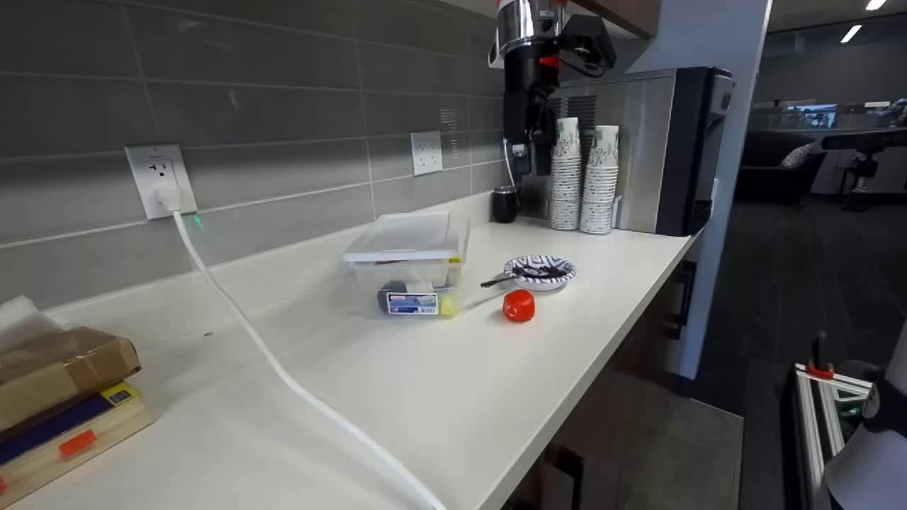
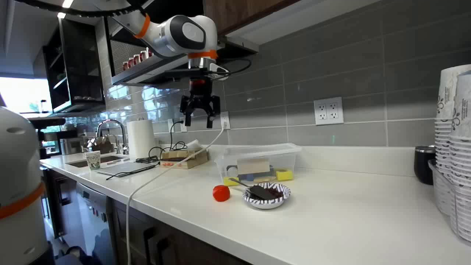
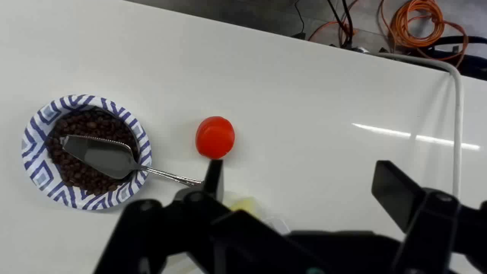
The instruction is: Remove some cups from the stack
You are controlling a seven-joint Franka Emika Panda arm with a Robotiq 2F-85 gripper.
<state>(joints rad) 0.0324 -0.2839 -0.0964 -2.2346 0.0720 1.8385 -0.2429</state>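
Observation:
Two tall stacks of nested white paper cups with a printed pattern stand by the steel machine in an exterior view point(image 1: 599, 195); they also show at the right edge in an exterior view point(image 2: 461, 162). A short bunch of similar cups point(image 2: 93, 159) stands far off near the sink. No cups show in the wrist view. My gripper point(image 2: 199, 123) hangs high above the counter, pointing down, well apart from all the cups. Its fingers are wide apart with nothing between them in the wrist view point(image 3: 300, 167).
Below me are a red object point(image 3: 215, 137), a patterned bowl point(image 3: 38, 175) of dark beans with a metal server, and a clear lidded tub point(image 2: 257, 158). A white cable point(image 1: 312, 400) crosses the counter. A black mug point(image 1: 505, 205) stands near the tall stacks. Boxes point(image 1: 67, 361) lie at the left.

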